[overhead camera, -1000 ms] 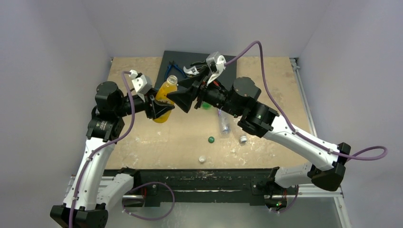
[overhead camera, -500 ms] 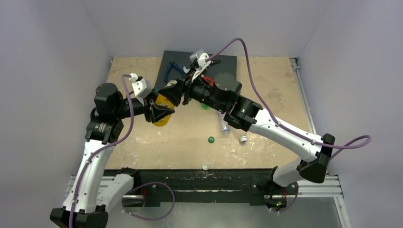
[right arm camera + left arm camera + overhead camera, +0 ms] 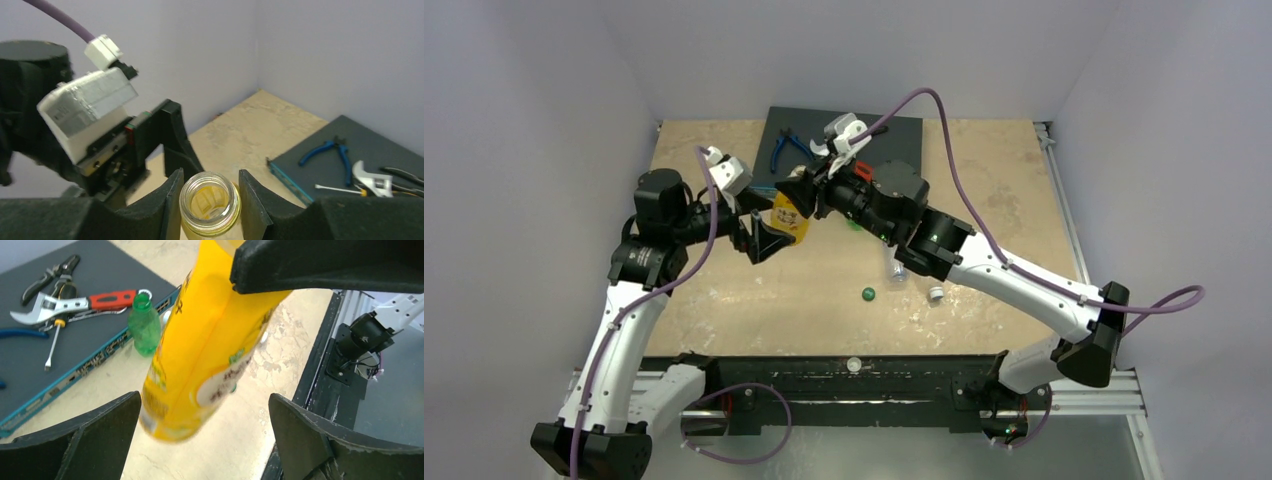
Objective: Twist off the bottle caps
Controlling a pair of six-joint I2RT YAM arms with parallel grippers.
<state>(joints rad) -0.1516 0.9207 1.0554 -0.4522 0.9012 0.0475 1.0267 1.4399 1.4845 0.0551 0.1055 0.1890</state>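
The orange-yellow bottle (image 3: 788,220) hangs tilted above the table, and its neck (image 3: 210,202) is open with no cap on it. My right gripper (image 3: 210,175) is shut on that neck, one finger on each side. My left gripper (image 3: 204,397) stands wide open around the bottle's lower body (image 3: 200,355) without touching it. An uncapped green bottle (image 3: 144,325) stands by the mat's edge. A clear bottle (image 3: 896,265) lies on the table. A dark green cap (image 3: 868,294) and a white cap (image 3: 936,294) lie near it. Another white cap (image 3: 854,364) rests on the front rail.
A dark mat (image 3: 904,135) at the back holds blue pliers (image 3: 786,145), a red-handled wrench (image 3: 75,302), a screwdriver (image 3: 54,342) and black pliers (image 3: 50,277). The black frame rail (image 3: 924,370) runs along the near table edge.
My left gripper opened and let go of the orange-yellow bottle. My right gripper closed on its neck. A white cap rolled forward off the table onto the front rail.
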